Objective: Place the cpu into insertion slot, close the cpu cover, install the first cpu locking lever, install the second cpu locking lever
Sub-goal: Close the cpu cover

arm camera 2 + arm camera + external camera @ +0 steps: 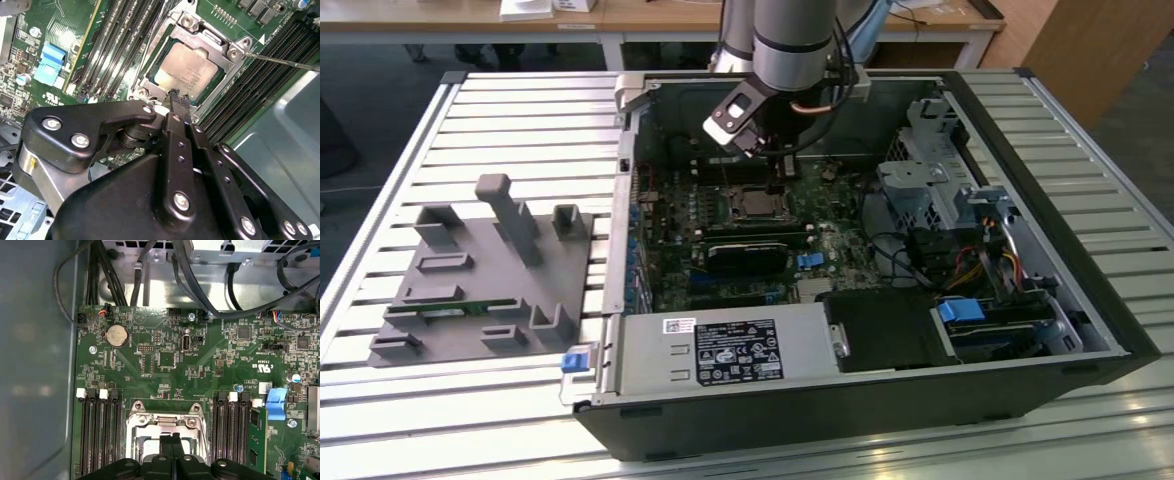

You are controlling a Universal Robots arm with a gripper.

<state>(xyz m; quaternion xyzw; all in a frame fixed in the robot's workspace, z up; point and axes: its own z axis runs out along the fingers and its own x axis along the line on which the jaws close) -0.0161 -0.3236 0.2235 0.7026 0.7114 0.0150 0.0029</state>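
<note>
Jaws pinched together on nothing, your gripper hangs at the edge of the closed cpu cover, with the cpu seated just beyond the fingertips.

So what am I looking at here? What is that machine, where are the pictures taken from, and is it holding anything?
It is a robot arm reaching into an opened computer that lies on a slatted table, with a grey tray at the exterior view's left. The exterior view comes from a camera off the arm; both wrist views come from cameras riding on it, looking at the green board. The black pincer at the arm's end is shut, nothing seen in it, its tip by the edge of the metal cover. That cover lies down around the cpu, a flat silver chip.
</note>
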